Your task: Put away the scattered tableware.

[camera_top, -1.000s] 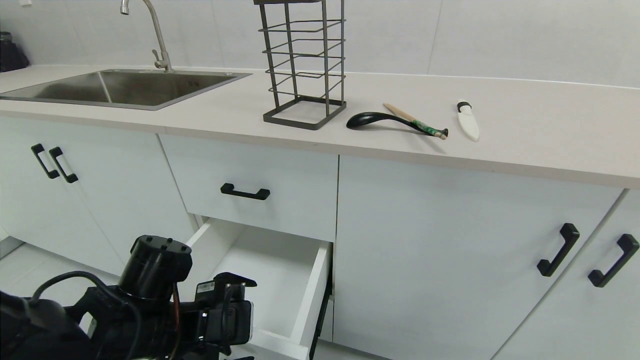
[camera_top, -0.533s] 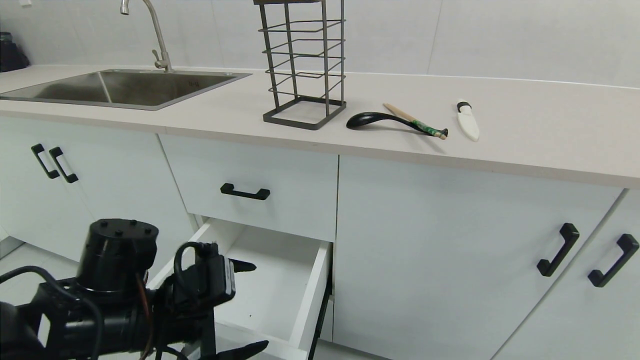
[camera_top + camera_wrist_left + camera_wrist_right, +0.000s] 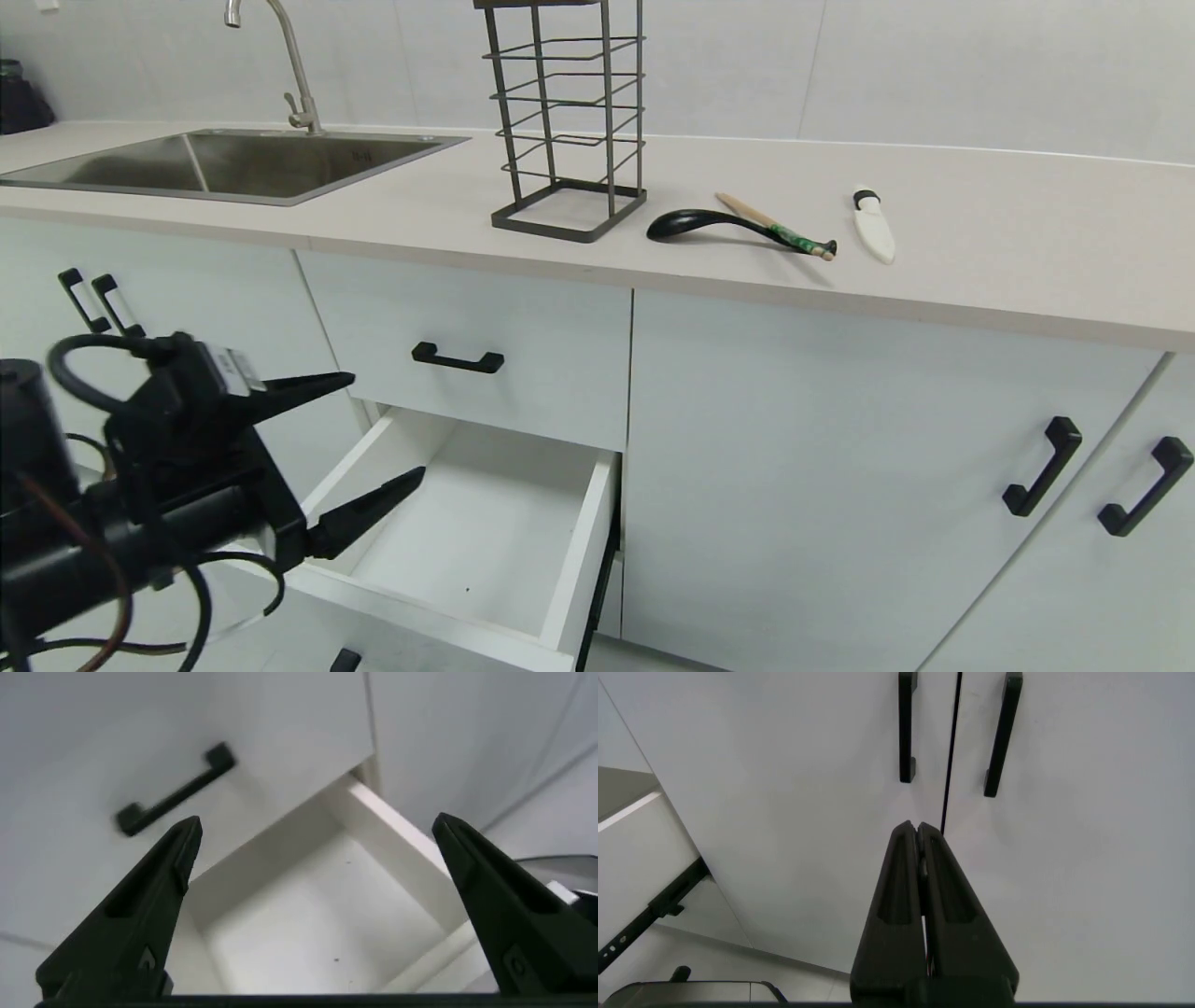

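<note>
Three utensils lie on the counter to the right of the rack: a black ladle (image 3: 707,224), a wooden stick with a green end (image 3: 776,226) lying across the ladle's handle, and a white knife (image 3: 875,231) with a black band. Below the counter a white drawer (image 3: 579,546) stands pulled out with nothing inside; its bare floor (image 3: 318,929) lies beyond my left fingers. My left gripper (image 3: 385,427) (image 3: 318,826) hangs open above the drawer's left front corner, holding nothing. My right gripper (image 3: 921,831) is shut and empty, facing white cupboard doors with black handles.
A dark wire rack (image 3: 568,121) stands on the counter, with a steel sink (image 3: 224,161) and tap at the far left. A shut drawer with a black handle (image 3: 457,357) sits above the open one. Cupboard doors with handles (image 3: 1041,467) fill the right.
My left arm has risen from low in front of the drawer, and its gripper has swung up, fingers spread toward the drawer. The utensils and drawer have not moved.
</note>
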You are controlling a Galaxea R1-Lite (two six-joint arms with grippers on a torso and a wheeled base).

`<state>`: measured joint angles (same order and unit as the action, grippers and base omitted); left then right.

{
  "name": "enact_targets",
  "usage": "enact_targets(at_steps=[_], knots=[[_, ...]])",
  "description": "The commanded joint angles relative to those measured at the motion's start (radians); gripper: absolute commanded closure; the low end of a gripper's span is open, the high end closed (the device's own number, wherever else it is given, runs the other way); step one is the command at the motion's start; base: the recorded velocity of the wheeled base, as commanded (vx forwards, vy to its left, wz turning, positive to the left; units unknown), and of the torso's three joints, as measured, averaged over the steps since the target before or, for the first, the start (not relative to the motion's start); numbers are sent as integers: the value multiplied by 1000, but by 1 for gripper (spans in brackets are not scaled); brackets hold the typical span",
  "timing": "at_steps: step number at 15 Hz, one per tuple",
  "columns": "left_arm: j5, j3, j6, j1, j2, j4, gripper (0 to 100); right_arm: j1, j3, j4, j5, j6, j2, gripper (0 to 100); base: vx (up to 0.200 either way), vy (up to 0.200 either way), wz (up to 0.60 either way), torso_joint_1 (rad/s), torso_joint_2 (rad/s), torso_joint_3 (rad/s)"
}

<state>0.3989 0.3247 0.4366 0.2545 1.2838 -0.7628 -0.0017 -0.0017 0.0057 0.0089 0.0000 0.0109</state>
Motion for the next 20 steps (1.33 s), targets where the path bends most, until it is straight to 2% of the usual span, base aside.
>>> enact_targets(at_steps=[1, 3, 5, 6, 7, 8, 9, 15, 17, 19, 20], knots=[[-17, -99, 2, -93, -216, 0, 0, 0, 0, 0, 0, 0, 1, 100, 0, 0, 0, 0, 0, 0], [-17, -207, 2, -147, -431, 3, 0, 0, 0, 0, 0, 0, 1, 100, 0, 0, 0, 0, 0, 0], [-23, -216, -18, -236, -607, 72, 0, 0, 0, 0, 0, 0, 1, 100, 0, 0, 0, 0, 0, 0], [-23, -210, -47, -270, -664, 100, 0, 0, 0, 0, 0, 0, 1, 100, 0, 0, 0, 0, 0, 0], [-23, -210, -91, -279, -715, 108, 0, 0, 0, 0, 0, 0, 0, 100, 0, 0, 0, 0, 0, 0], [-23, -211, -114, -281, -742, 108, 0, 0, 0, 0, 0, 0, 0, 100, 0, 0, 0, 0, 0, 0], [-23, -217, -118, -281, -768, 106, 0, 0, 0, 0, 0, 0, 1, 100, 0, 0, 0, 0, 0, 0], [-19, -286, -118, -270, -1040, 111, 0, 0, 0, 0, 0, 0, 0, 100, 0, 0, 0, 0, 0, 0], [-19, -306, -119, -264, -1118, 138, 0, 0, 0, 0, 0, 0, 1, 100, 0, 0, 0, 0, 0, 0], [-20, -322, -118, -227, -1212, 184, 0, 0, 0, 0, 0, 0, 0, 100, 0, 0, 0, 0, 0, 0], [-20, -323, -119, -225, -1226, 195, 0, 0, 0, 0, 0, 0, 1, 100, 0, 0, 0, 0, 0, 0]])
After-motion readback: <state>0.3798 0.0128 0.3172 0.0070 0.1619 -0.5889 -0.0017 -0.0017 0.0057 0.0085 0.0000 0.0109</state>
